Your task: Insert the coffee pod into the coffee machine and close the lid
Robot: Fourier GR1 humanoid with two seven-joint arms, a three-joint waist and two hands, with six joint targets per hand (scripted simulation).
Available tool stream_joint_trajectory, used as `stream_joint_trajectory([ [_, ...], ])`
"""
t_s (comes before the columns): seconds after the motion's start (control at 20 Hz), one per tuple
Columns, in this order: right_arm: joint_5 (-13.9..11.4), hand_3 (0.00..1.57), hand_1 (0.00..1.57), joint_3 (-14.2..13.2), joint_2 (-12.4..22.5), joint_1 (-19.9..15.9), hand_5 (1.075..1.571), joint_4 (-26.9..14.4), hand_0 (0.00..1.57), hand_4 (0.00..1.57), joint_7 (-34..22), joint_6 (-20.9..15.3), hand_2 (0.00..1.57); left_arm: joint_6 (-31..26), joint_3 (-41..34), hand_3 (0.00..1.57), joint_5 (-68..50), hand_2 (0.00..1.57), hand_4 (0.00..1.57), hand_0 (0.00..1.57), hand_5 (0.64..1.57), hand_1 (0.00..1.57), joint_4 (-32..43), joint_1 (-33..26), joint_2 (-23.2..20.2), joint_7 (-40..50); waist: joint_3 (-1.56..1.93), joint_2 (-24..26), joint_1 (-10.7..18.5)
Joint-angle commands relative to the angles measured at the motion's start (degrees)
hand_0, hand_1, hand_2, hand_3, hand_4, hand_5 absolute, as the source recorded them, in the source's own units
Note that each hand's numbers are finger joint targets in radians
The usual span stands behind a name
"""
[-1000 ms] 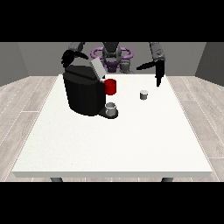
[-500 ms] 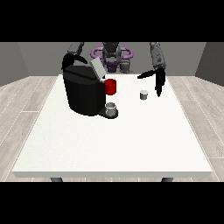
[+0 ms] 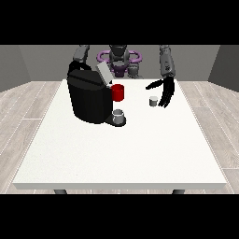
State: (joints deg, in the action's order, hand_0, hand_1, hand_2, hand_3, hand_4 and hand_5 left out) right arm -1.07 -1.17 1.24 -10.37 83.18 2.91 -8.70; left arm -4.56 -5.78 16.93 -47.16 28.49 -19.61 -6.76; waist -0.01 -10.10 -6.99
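- Table (image 3: pixel 116 154): large, white, carries everything; most of its near half is bare.
- Coffee machine (image 3: pixel 88 98): black, on the far left part of the table. Lid (image 3: pixel 103 73) grey, tilted up and open. Same spot as half a second ago.
- Hand at the view's right (image 3: pixel 165 93): black, fingers close together and slightly curved, pointing down, thumb out towards the left. It hangs just right of the coffee pod, not touching it as far as can be seen. Half a second ago it sat a little farther right; a full second ago it was higher and farther back.
- Hand at the view's left: behind the machine's top; cannot tell how its fingers lie.
- Red cup (image 3: pixel 118 92): beside the machine's right face, under the lid. Unmoved.
- Grey cup (image 3: pixel 119 116): on the machine's base, near side. Unmoved.
- Coffee pod (image 3: pixel 153 101): small, pale, upright on the table, right of the machine, well apart from it. Unmoved.
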Motion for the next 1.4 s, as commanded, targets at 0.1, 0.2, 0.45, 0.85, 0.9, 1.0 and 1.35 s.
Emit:
stream_joint_trajectory([
  [0.1, -2.1, 0.0, 0.0, 0.4, -0.9, -4.6, 1.571, -0.9, 0.0, 0.41, -1.7, -3.0, 0.0, 1.4, 1.2, 0.48, 4.7, 0.74, 0.0, 0.62, 1.571, 0.62, 4.9, 3.2, -2.5, -1.8, -0.02, -2.2, 0.2],
  [0.2, 0.0, 0.0, 0.0, -1.3, 1.8, -0.9, 1.571, -3.0, 0.0, 0.39, 1.8, 1.2, 0.0, 4.2, 2.9, 0.49, 7.0, 0.76, 0.0, 0.63, 1.571, 0.63, 5.1, 1.1, -0.3, -2.3, 0.0, -0.6, -0.7],
  [0.45, 1.0, 0.0, 0.0, -1.9, 1.5, -1.2, 1.571, -3.2, 0.0, 0.43, -0.8, 1.0, 0.0, 2.6, 3.7, 0.45, 10.0, 0.7, 0.0, 0.55, 1.571, 0.55, 7.8, 1.5, -3.7, -4.7, 0.0, 0.6, 0.0],
  [0.85, 0.1, 0.0, 0.0, -0.6, 0.3, -2.2, 1.571, -1.4, 0.0, 0.49, -1.3, -0.7, 0.0, 12.7, 1.9, 0.69, 13.1, 0.92, 0.35, 0.77, 1.571, 0.77, 13.1, 2.9, -1.8, -11.3, -0.02, -1.6, -0.9],
  [0.9, -0.3, 0.0, 0.0, 0.4, 0.2, -0.9, 1.571, -2.2, 0.0, 0.49, -2.0, -0.1, 0.0, 12.2, 2.2, 0.74, 13.4, 0.97, 0.39, 0.84, 1.571, 0.84, 12.6, 5.3, -0.6, -7.5, -0.01, 0.3, -1.6],
  [1.0, 0.1, 0.0, 0.0, 1.0, 0.0, -1.3, 1.571, 0.3, 0.0, 0.51, -2.9, 0.4, 0.0, 16.0, 2.3, 0.75, 15.2, 0.97, 0.38, 0.84, 1.571, 0.84, 14.9, 4.8, -1.0, -8.5, -0.02, -1.1, -2.9],
  [1.35, 0.7, 0.0, 0.0, 1.0, -1.2, -0.6, 1.571, 1.5, 0.0, 0.52, -2.2, -0.5, 0.0, 15.0, 3.7, 0.89, 18.9, 1.11, 0.29, 1.03, 1.571, 1.03, 17.9, 5.2, -4.5, -10.4, -0.02, -1.4, -3.0],
])
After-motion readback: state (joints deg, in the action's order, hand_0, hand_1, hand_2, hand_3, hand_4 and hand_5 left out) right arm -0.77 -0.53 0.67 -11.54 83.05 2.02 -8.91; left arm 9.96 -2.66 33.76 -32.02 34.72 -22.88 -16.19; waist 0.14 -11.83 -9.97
